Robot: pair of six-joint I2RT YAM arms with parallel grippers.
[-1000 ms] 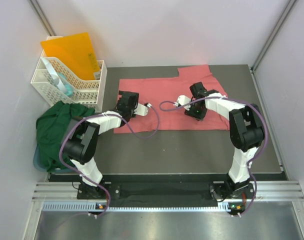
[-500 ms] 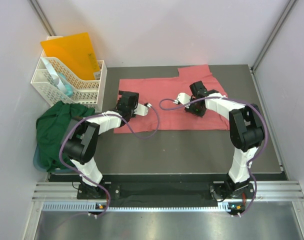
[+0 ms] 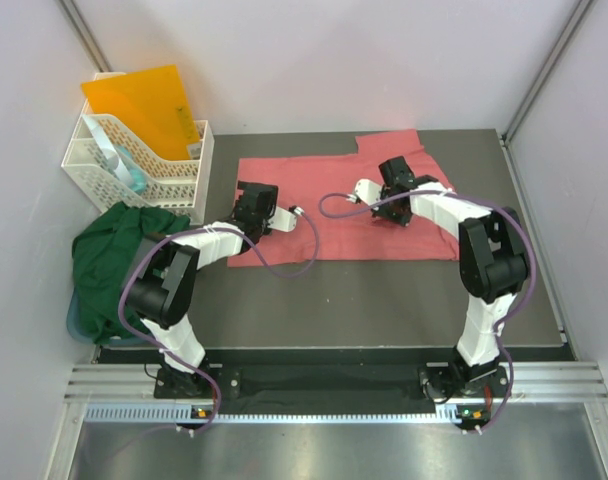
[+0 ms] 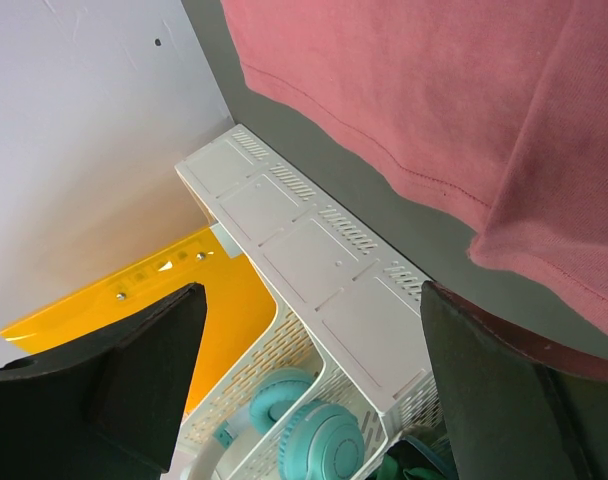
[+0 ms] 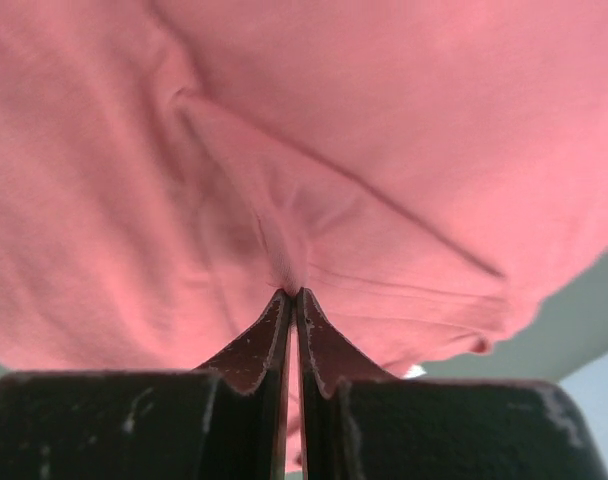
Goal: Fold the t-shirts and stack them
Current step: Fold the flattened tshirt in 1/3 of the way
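Salmon-pink t-shirt (image 3: 334,180): soft matt cloth. Dark green t-shirt (image 3: 99,265): matt cloth. White lattice basket (image 3: 169,185): smooth plastic. Orange folder (image 3: 139,105): glossy plastic.

Top view overhead, looking down; wrist views low, close; all share pink shirt (image 3: 314,180).

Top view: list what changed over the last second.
The right claw, shut on a pinch of the pink shirt, slid a little farther from its base. The left claw, green shirt and basket stayed put.
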